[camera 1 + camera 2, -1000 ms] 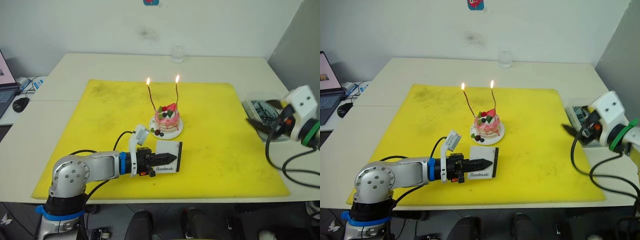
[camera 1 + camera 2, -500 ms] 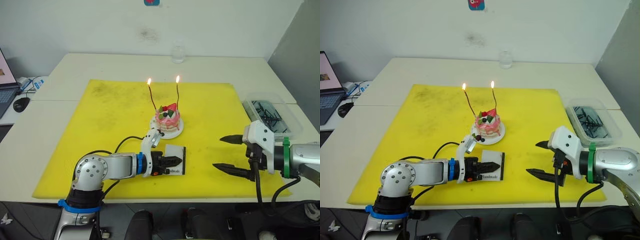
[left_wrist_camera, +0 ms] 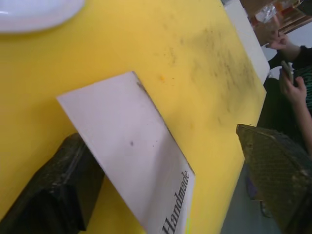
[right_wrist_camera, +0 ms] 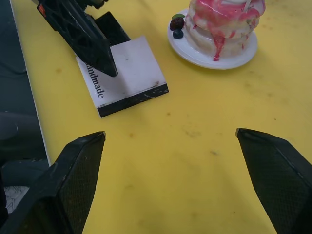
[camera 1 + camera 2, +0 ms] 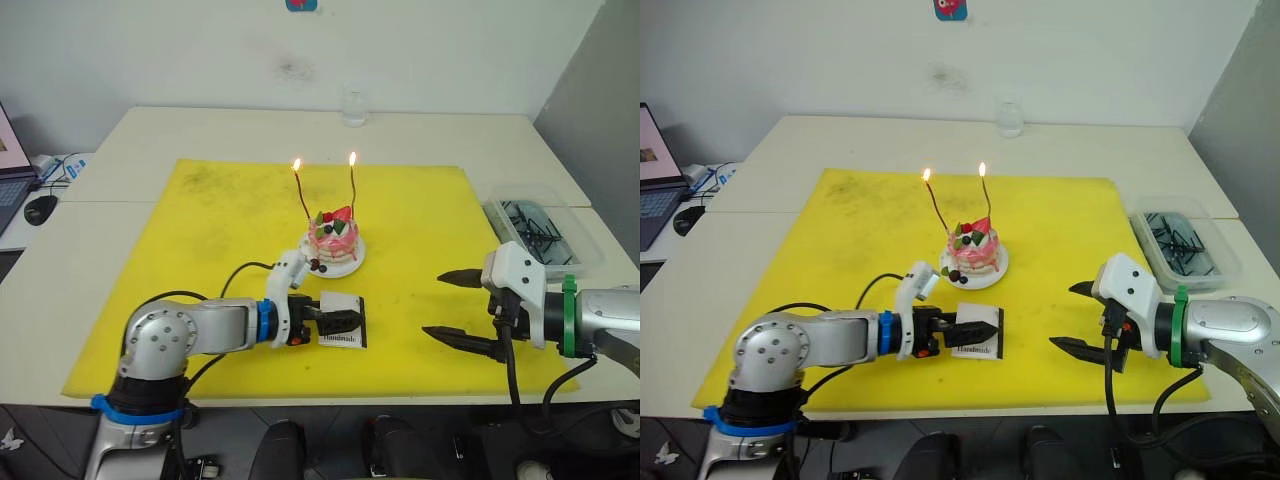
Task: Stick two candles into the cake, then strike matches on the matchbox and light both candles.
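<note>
Both candles stand upright in the cake, each tipped with a small flame, so the lighting looks done and what remains is likely just letting go and backing away. The cake sits on its white plate near the middle of the yellow mat that covers the counter. Just in front of the plate, apart from it, the matchbox lies flat on the mat with its dark striking strip facing the right arm, probably so a match could be drawn along it from that side. The left gripper reaches over the box with its fingers spread to either side of it; in the left wrist view one finger touches the box's edge while the other stands well clear, so the gripper is released rather than clamped, more a brace than a hold. The right gripper hovers low over the bare mat, wide open and empty. A clear tub of matches rests beside the mat on the right.
</note>
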Robot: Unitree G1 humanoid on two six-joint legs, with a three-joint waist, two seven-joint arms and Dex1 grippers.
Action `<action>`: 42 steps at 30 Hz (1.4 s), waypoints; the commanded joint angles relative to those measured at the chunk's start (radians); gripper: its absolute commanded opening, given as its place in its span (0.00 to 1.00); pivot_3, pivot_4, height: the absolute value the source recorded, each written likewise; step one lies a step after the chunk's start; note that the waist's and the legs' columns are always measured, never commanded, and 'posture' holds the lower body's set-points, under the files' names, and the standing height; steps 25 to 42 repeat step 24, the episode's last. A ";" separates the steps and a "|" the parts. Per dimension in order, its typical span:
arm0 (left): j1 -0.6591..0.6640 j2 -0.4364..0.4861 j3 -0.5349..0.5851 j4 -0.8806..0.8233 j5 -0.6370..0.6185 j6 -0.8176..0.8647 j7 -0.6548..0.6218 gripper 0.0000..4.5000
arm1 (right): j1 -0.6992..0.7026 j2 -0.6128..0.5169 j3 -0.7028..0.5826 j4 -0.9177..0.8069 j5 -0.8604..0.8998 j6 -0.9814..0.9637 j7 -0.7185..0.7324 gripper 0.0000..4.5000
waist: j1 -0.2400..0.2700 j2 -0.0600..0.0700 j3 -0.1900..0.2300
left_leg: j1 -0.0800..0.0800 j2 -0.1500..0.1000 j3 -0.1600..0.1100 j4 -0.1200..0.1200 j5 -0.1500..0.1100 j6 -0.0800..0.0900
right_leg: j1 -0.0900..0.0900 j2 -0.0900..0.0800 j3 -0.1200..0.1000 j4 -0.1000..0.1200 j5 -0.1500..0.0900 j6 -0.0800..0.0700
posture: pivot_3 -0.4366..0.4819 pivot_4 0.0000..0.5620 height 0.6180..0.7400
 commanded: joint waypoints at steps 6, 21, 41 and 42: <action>0.041 0.304 0.140 -0.190 0.068 -0.081 -0.210 1.00 | -0.009 -0.076 -0.085 0.048 -0.042 -0.132 0.063 1.00 | 0.001 -0.002 0.001 | -0.001 0.001 0.001 0.000 0.000 0.000 | 0.000 -0.002 0.001 -0.001 0.000 -0.001 | 0.48 0.27 1.00; 0.347 0.544 0.296 -0.002 0.731 -0.821 -0.757 1.00 | 0.026 -0.299 -0.356 0.370 -0.114 -0.389 0.433 1.00 | 0.021 0.002 0.003 | -0.001 0.002 0.003 -0.003 -0.001 0.000 | -0.001 -0.005 -0.001 -0.003 -0.007 -0.012 | 0.48 0.27 1.00; 0.337 0.537 0.305 0.033 0.728 -0.819 -0.797 1.00 | 0.024 -0.312 -0.353 0.389 -0.115 -0.394 0.452 1.00 | 0.023 0.002 0.003 | -0.001 0.002 0.003 -0.003 -0.001 0.000 | -0.001 -0.005 -0.001 -0.003 -0.007 -0.011 | 0.48 0.27 1.00; 0.337 0.537 0.305 0.033 0.728 -0.819 -0.797 1.00 | 0.024 -0.312 -0.353 0.389 -0.115 -0.394 0.452 1.00 | 0.023 0.002 0.003 | -0.001 0.002 0.003 -0.003 -0.001 0.000 | -0.001 -0.005 -0.001 -0.003 -0.007 -0.011 | 0.48 0.27 1.00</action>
